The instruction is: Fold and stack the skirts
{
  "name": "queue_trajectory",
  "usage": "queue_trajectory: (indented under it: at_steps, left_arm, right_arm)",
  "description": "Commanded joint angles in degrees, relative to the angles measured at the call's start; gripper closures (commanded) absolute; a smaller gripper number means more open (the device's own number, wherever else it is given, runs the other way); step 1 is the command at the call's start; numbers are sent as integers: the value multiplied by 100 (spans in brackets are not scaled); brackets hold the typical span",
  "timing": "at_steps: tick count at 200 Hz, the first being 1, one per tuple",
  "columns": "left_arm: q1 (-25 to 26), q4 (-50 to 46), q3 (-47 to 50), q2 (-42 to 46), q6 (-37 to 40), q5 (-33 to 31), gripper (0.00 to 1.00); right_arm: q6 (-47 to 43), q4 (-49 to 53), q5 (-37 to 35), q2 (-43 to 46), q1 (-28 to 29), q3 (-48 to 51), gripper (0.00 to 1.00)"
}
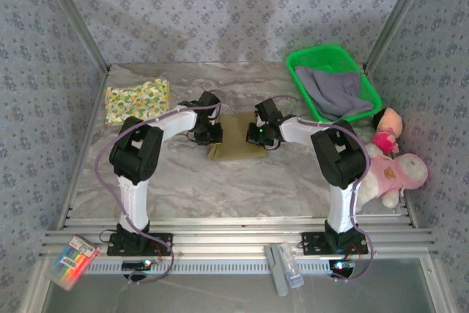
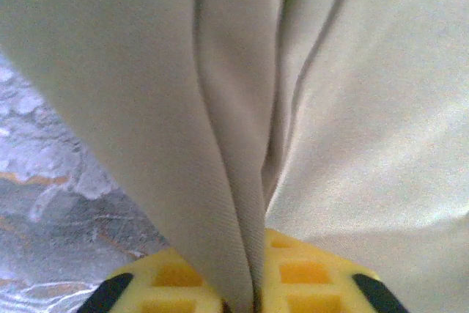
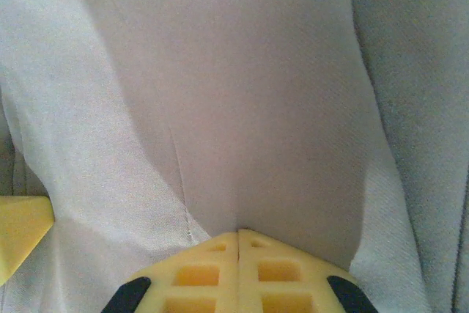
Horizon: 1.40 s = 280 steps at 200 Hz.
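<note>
The plain olive-khaki skirt [image 1: 233,137] lies mid-table between my two grippers. At its left edge, my left gripper [image 1: 212,135] is shut on a raised fold of this cloth [image 2: 220,144], which runs down between the yellow fingertips [image 2: 308,269]. My right gripper [image 1: 256,135] is at the skirt's right edge. Its yellow jaws [image 3: 239,236] are shut tight, and the khaki cloth [image 3: 256,108] lies beneath their tips. A folded yellow-green fruit-print skirt [image 1: 135,100] lies at the back left. A grey-lavender skirt [image 1: 333,93] lies bunched in the green basket.
The green plastic basket [image 1: 322,53] stands at the back right. Pink plush toys [image 1: 392,170] sit along the right edge. A pack of markers [image 1: 73,260] lies on the front rail at the left. Marbled tabletop [image 2: 51,181] shows beside the skirt.
</note>
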State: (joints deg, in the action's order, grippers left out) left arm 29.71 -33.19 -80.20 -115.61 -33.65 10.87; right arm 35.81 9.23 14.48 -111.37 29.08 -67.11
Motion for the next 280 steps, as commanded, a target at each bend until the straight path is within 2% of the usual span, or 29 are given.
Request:
queue_trajectory:
  at_steps: [1,10,24,34,62,76,80,83,142,192,221,261,280]
  left_arm:
    - [59,-18,-24,-28,-36,-48,96]
    - [60,-17,-29,-8,-32,-126,100]
    - [76,-67,-39,33,-3,-327,100]
    - [80,-172,-69,83,69,-590,100]
    - [86,-763,-273,316,491,-1789,100]
    - [82,-1078,-488,429,813,-2489,100]
    - [81,-1142,-541,446,922,-2638,100]
    - [71,-1190,-586,458,1001,-2767,100]
    - [-292,-1973,-1829,245,2364,-4673,100]
    - [-654,-2320,-3055,-126,3545,-5580,100]
    - [-915,-2300,-3593,-260,3927,-5241,100]
    - [-1309,-2537,-4179,-302,4178,-4393,100]
    - [-1542,-2810,-4572,-327,4209,-3764,100]
  right_arm:
    - [94,395,-35,-338,16,214,100]
    - [75,279,59,-265,18,246,100]
    - [-134,107,289,-23,-1,296,100]
    - [-218,0,345,264,-28,335,93]
    - [-497,-53,55,1156,-196,375,53]
    - [-744,123,-260,1482,-285,299,20]
    - [-796,174,-365,1563,-309,275,3]
    - [-829,218,-441,1611,-329,262,0]
    - [-1002,696,-1008,1898,-673,-72,0]
    - [-748,742,-942,1863,-876,-73,0]
    - [-609,740,-792,1820,-991,-74,0]
    - [-540,782,-756,1833,-1063,-74,0]
    - [-515,789,-767,1836,-1069,-74,0]
